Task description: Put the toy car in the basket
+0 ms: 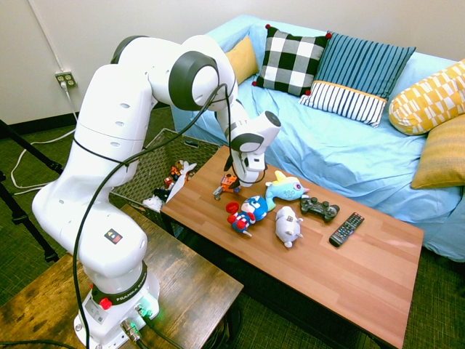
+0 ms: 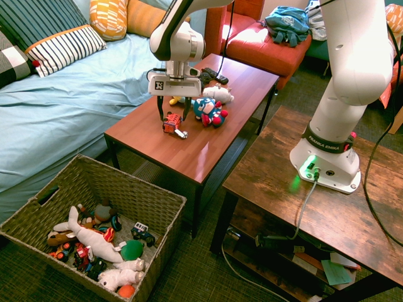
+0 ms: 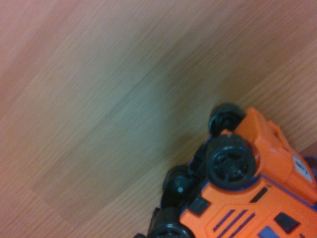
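On the worktop (image 2: 200, 148), near its basket end, the toy car (image 2: 171, 123) lies on the wood, orange with black wheels that show clearly in the wrist view. The hand (image 2: 173, 117) is directly over the toy car, pointing down and spread wide, with one finger to either side of it; it has no grip on anything.

Taking the toy car as the landmark, the red-and-blue plush figure (image 1: 254, 208) is the nearest obstacle, just beside it on the side away from the basket. Also on that side, the blue-and-yellow plush (image 1: 286, 188) lies nearer the sofa (image 1: 341, 156), and the grey plush (image 1: 288, 226) sits past the red-and-blue figure. Farther from the toy car come the black game controller (image 1: 320, 209) and then the remote (image 1: 346, 229).

In the other direction from the toy car, beyond the worktop's end and lower down, the basket (image 2: 165, 217) stands on the floor. Its woven wall rises between the toy car and the toys inside: a long white plush (image 2: 94, 241), a green ball-like toy (image 2: 131, 250), a dark toy vehicle (image 2: 143, 235), a small orange ball (image 2: 126, 291) and several others heaped together. The sofa, covered in light blue cloth and lined with cushions (image 1: 290, 60), runs alongside the toy car's worktop.
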Robot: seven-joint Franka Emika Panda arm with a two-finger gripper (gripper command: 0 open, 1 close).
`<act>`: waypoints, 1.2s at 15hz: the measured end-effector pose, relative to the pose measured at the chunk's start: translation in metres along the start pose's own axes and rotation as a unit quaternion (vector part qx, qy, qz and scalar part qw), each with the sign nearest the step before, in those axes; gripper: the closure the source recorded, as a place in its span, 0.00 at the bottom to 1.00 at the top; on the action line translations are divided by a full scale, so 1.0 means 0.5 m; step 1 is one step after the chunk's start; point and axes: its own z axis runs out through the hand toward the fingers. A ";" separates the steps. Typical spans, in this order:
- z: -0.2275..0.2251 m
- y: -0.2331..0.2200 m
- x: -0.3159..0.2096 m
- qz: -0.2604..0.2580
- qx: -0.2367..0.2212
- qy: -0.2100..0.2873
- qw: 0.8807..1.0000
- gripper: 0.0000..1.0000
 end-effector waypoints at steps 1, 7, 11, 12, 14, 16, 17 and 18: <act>-0.002 -0.005 -0.004 0.005 -0.003 0.010 1.000 0.00; -0.003 -0.036 -0.013 0.020 -0.012 0.042 0.999 0.00; 0.011 -0.044 -0.009 0.016 -0.019 0.047 0.999 1.00; 0.012 -0.045 -0.009 0.016 -0.019 0.047 0.999 1.00; 0.012 -0.045 -0.009 0.016 -0.019 0.047 0.999 1.00; 0.009 -0.048 -0.010 0.015 -0.017 0.048 0.999 1.00; 0.007 -0.051 -0.010 0.014 -0.016 0.049 0.999 1.00; 0.004 -0.053 -0.011 0.013 -0.015 0.050 0.999 1.00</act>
